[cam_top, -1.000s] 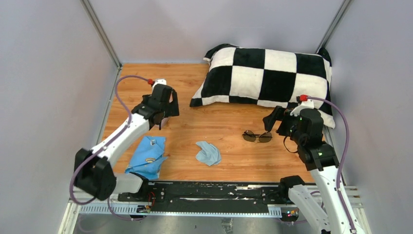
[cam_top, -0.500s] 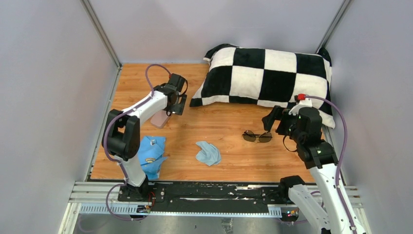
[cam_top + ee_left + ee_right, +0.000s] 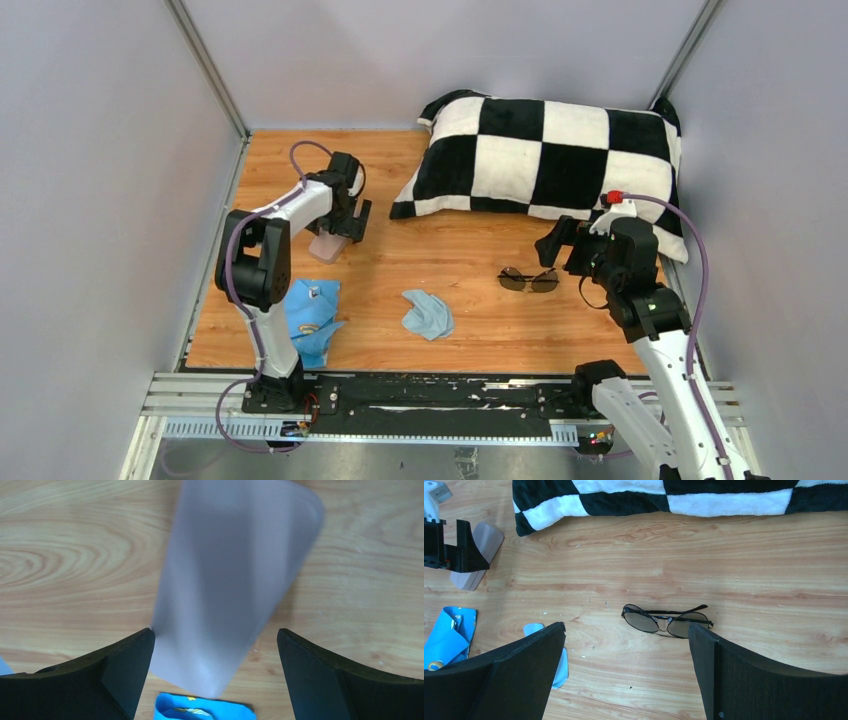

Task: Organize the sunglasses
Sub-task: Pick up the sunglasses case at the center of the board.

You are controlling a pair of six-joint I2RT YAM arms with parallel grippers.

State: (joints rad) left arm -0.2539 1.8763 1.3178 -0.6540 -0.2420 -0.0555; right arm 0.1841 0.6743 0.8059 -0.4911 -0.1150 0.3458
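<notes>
Sunglasses: thin dark-framed aviator pair with brownish lenses (image 3: 667, 621), temples folded, flat on the wooden tabletop (image 3: 450, 245), near the front edge of the black-and-white checked pillow (image 3: 545, 155), near the middle of its length.
Right gripper (image 3: 625, 626): jaws spread wide, empty, off the pillow's front right corner, clear of the sunglasses.
Left gripper (image 3: 215, 632): jaws wide apart, gripping nothing, over the pink rounded-rectangle case (image 3: 325, 247) by the pillow's front left corner.
Light-blue cloth (image 3: 428, 314): crumpled, well in front of the pillow.

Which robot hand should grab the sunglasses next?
The right one. The right hand is open beside the sunglasses, which show between its fingers in its wrist camera. The left hand is far across the table, over the pink case.
</notes>
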